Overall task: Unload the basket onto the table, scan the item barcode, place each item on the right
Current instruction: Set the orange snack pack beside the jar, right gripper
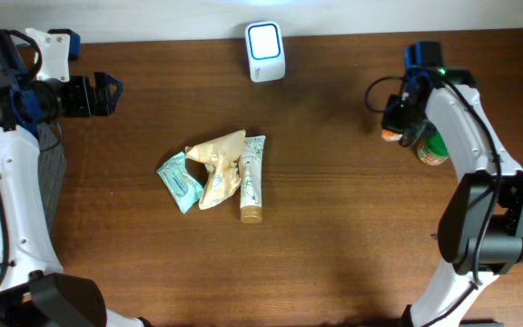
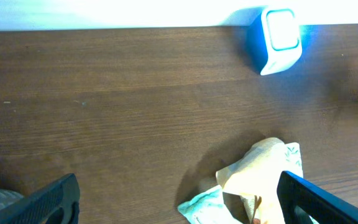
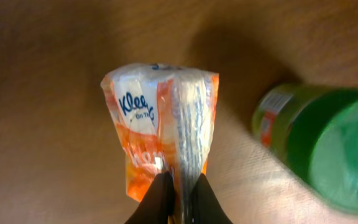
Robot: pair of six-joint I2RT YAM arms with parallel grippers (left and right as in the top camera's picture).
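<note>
An orange Kleenex tissue pack [image 3: 160, 124] hangs pinched by its seam in my right gripper [image 3: 180, 193], which is shut on it. From overhead the pack [image 1: 389, 135] shows as a small orange patch under the right gripper [image 1: 394, 123] at the right of the table. The white scanner with a lit blue face [image 1: 264, 52] stands at the back centre, well left of the pack, and also shows in the left wrist view as the scanner [image 2: 277, 38]. My left gripper [image 1: 109, 92] stands open at the far left, with nothing between its fingers [image 2: 48, 202].
A green-capped bottle [image 1: 431, 150] stands just right of the held pack, close to the bottle [image 3: 322, 143] side of my right fingers. In mid-table lies a pile: a teal packet [image 1: 180, 182], a beige packet [image 1: 218, 163] and a tube [image 1: 251, 177]. A grey mesh thing [image 1: 51, 173] lies at the left edge.
</note>
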